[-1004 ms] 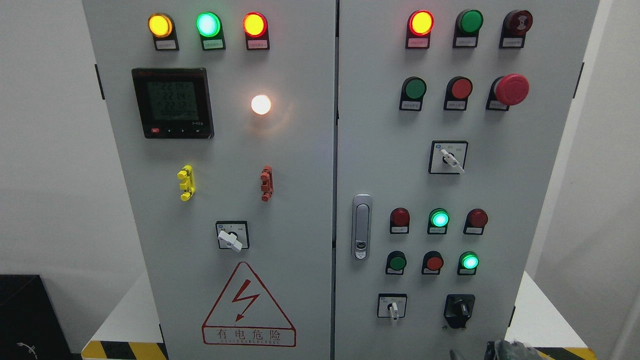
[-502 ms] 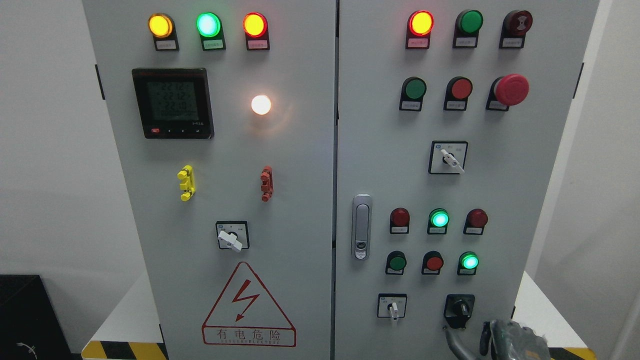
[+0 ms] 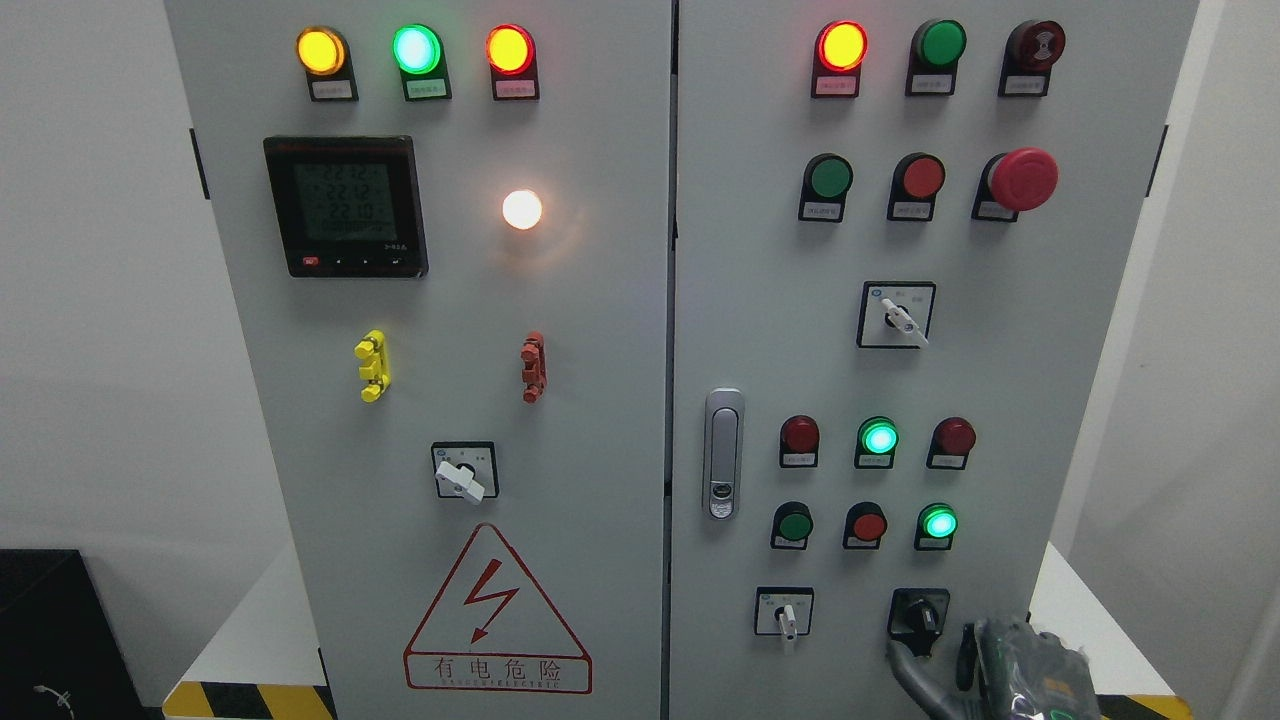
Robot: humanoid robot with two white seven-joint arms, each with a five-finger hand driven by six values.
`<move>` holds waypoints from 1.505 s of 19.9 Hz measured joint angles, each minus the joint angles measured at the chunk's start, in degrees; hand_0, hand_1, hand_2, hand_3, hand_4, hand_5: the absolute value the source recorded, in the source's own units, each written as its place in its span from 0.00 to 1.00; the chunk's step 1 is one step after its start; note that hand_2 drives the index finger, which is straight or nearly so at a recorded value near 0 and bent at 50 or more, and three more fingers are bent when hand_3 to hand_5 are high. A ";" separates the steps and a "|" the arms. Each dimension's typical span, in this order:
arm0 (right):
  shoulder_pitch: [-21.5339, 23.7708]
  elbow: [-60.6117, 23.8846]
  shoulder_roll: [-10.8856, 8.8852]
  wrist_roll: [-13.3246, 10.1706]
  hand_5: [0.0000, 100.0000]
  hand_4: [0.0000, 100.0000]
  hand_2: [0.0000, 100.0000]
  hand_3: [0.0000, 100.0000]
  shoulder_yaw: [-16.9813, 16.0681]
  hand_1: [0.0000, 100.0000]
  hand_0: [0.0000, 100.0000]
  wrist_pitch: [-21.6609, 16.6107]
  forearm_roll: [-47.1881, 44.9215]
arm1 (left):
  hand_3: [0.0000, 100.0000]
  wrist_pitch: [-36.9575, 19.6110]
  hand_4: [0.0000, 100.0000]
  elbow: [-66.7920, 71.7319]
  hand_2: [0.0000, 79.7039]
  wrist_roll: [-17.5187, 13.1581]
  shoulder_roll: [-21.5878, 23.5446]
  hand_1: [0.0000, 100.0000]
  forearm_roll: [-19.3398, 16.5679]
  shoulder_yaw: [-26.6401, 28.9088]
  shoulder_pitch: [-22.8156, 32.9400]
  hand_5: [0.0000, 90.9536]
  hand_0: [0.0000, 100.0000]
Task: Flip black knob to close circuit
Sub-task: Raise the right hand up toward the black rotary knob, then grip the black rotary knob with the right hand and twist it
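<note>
While below, robot hand (image 3: 985, 665) nears black knob (image 3: 918, 617).

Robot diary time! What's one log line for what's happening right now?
stage: reaching | right robot hand: lower right, fingers just below black knob, not gripping | left robot hand: not in view | knob: not yet flipped
</note>
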 measured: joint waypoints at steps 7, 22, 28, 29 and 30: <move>-0.66 0.42 -0.48 0.06 0.78 0.76 0.78 0.95 -0.01 0.07 0.00 0.83 1.00 | 0.00 0.00 0.00 0.00 0.00 0.00 0.00 0.00 0.00 0.00 0.00 0.00 0.00; -1.52 1.39 -1.33 0.25 0.78 0.76 0.78 0.95 -0.01 0.09 0.00 1.77 1.33 | 0.00 0.00 0.00 0.00 0.00 0.00 0.00 0.00 0.00 0.00 0.00 0.00 0.00; -1.61 1.59 -1.89 0.05 0.78 0.76 0.77 0.95 -0.27 0.09 0.00 1.68 1.30 | 0.00 0.00 0.00 0.00 0.00 0.00 0.00 0.00 0.00 0.00 0.00 0.00 0.00; -1.64 1.60 -1.97 0.05 0.78 0.76 0.77 0.95 -0.36 0.09 0.00 1.65 1.30 | 0.00 0.00 0.00 0.00 0.00 0.00 0.00 0.00 0.00 0.00 0.00 0.00 0.00; -1.65 1.62 -2.04 0.30 0.78 0.76 0.77 0.95 -0.44 0.09 0.00 1.65 1.29 | 0.00 0.00 0.00 0.00 0.00 0.00 0.00 0.00 0.00 0.00 0.00 0.00 0.00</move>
